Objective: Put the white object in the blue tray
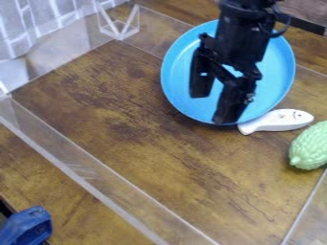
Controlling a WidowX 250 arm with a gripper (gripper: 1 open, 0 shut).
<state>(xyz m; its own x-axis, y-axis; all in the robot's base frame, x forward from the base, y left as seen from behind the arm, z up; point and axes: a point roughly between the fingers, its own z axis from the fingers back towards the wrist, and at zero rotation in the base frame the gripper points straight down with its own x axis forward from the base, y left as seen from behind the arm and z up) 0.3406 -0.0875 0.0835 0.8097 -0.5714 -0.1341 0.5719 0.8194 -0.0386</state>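
Note:
The white object point(277, 121), a flat fish-shaped piece with a dark dot on its head, lies on the wooden table just right of the blue tray's near rim. The blue tray point(185, 59) is a wide round plate at the upper middle. My black gripper point(215, 92) hangs over the tray's near part, pointing down, with its two fingers point(231, 104) spread apart and nothing between them. It stands a little to the left of the white object, not touching it.
A bumpy light-green toy point(308, 144) sits at the right edge beside the white object. Clear plastic walls point(90, 177) border the table on the left and front. A blue thing point(23, 228) shows at the bottom left corner.

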